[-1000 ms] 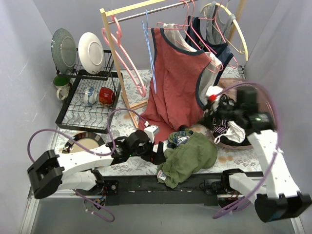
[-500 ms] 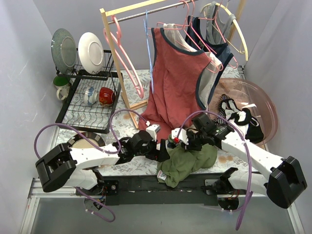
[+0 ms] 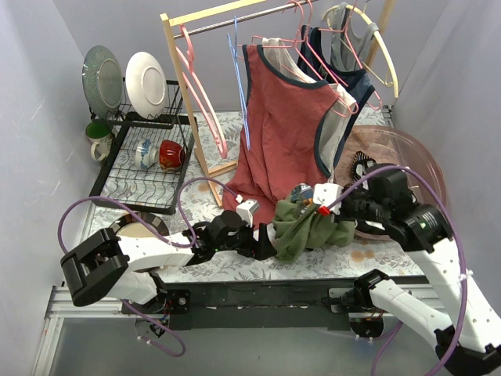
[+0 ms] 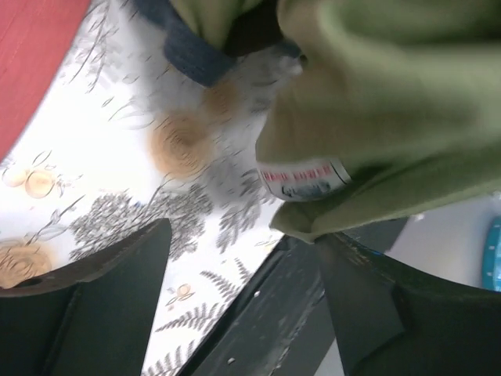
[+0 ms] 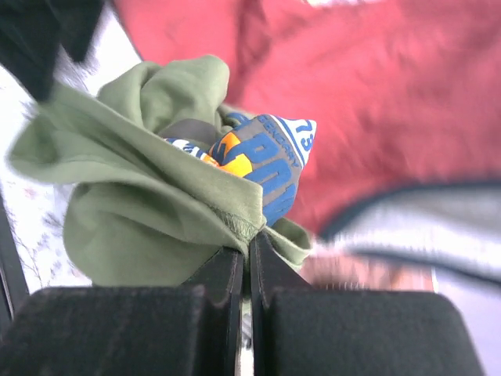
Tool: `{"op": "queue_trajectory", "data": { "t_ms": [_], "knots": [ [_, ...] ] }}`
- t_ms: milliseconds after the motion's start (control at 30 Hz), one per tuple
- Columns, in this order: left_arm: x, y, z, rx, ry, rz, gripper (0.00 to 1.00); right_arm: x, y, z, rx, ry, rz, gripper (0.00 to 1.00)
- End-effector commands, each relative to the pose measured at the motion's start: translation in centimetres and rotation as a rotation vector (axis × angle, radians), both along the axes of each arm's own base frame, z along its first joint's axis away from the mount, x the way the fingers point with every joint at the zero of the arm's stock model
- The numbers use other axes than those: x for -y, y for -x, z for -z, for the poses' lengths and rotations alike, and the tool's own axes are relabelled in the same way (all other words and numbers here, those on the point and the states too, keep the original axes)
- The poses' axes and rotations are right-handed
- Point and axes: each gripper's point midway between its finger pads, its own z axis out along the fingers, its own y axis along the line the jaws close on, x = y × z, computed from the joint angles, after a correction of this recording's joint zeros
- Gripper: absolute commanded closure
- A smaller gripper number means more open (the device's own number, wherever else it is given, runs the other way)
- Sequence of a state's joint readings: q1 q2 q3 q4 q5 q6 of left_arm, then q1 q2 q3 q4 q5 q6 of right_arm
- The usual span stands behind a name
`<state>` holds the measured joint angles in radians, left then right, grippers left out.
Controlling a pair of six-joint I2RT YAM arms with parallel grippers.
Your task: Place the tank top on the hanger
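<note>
The olive-green tank top [image 3: 307,229] is bunched and lifted off the tablecloth, its blue and orange print [image 5: 266,160] showing. My right gripper [image 3: 316,213] is shut on a fold of its hem [image 5: 249,249]. My left gripper [image 3: 271,243] is open beside the cloth's left edge, low over the tablecloth. In the left wrist view the tank top [image 4: 391,117] with a white label hangs just beyond my open left gripper [image 4: 243,274], and nothing lies between the fingers. The light-blue wire hanger [image 3: 239,78] hangs on the rail at the back.
A rust-red tank top [image 3: 283,133] hangs on the rail behind the bundle, with pink hangers [image 3: 200,90] to its left. A dish rack [image 3: 141,176] stands at the left. A pink basin [image 3: 419,160] of clothes is at the right. A plate [image 3: 139,229] lies by the left arm.
My right arm swung in from the basin, closed on the tank top and raised it up and to the right. My left gripper crept right toward the cloth.
</note>
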<state>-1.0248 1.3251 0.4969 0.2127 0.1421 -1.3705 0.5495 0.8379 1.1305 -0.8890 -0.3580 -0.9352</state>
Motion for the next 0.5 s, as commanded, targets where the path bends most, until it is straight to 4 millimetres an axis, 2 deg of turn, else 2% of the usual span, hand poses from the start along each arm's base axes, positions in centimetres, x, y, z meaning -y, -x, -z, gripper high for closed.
{"op": "queue_trajectory", "data": {
  "t_ms": [0,100,133,167,300,367,400,467],
  "knots": [
    [1.1,-0.2,-3.0,0.045,0.093,0.031,0.25,3.4,-0.2,2.9,-0.007,0.073,0.112,0.99],
    [1.3,0.6,-4.2,0.057,0.129,0.078,0.19,2.1,2.4,5.8,-0.123,0.030,0.016,0.99],
    [1.1,0.6,-5.1,0.083,0.145,0.089,0.16,1.1,3.6,6.2,-0.163,-0.013,-0.054,0.99],
    [0.8,0.7,-5.2,0.086,0.139,0.086,0.12,0.8,4.4,7.9,-0.216,-0.013,-0.082,0.99],
    [-0.6,0.4,-7.0,0.108,0.166,0.044,0.06,-0.6,6.5,10.0,-0.319,-0.052,-0.193,0.99],
    [-1.5,0.3,-6.9,0.080,0.173,0.005,0.04,-1.1,7.9,10.6,-0.361,-0.058,-0.275,0.96],
    [-1.7,0.4,-6.9,0.069,0.179,-0.003,0.03,-0.7,9.5,11.6,-0.425,-0.037,-0.304,0.94],
    [-2.1,0.5,-6.4,0.032,0.184,-0.021,0.02,-0.4,10.9,12.2,-0.409,-0.011,-0.413,0.89]
  ]
}}
